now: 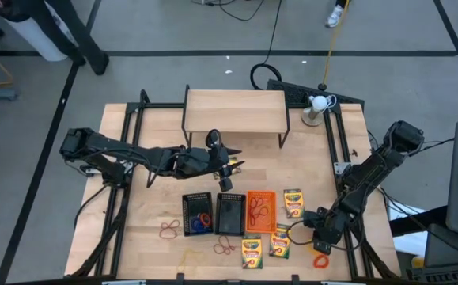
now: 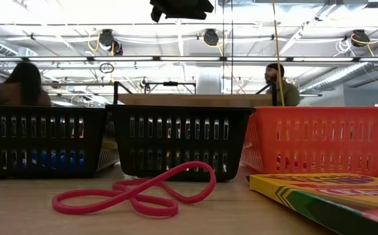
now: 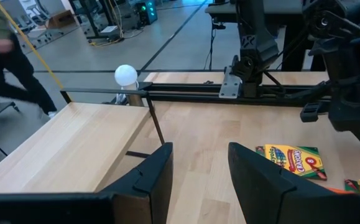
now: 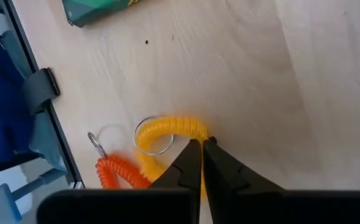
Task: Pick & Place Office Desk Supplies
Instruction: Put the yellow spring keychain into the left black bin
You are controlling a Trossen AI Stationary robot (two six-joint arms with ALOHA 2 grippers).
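Observation:
Two black mesh trays and an orange tray stand in a row near the table's front. Crayon boxes lie flat around them. Red rubber bands lie on the wood; one shows close up in the low view. At the front right corner lie a yellow coiled band and an orange coiled band. My right gripper is shut, its tips at the yellow coil. My left gripper hangs open above the table, before the shelf, with nothing between its fingers. My right gripper comes down slanting from above, and its shut fingertips meet the yellow coil at one end of its arc. The coil lies on the table. The fingers hide whether any of it is pinched between them.
A light wooden shelf stands at the table's far middle, and a white ball on a stand at the far right. Black frame rails run along both sides. People show in the room beyond the table.

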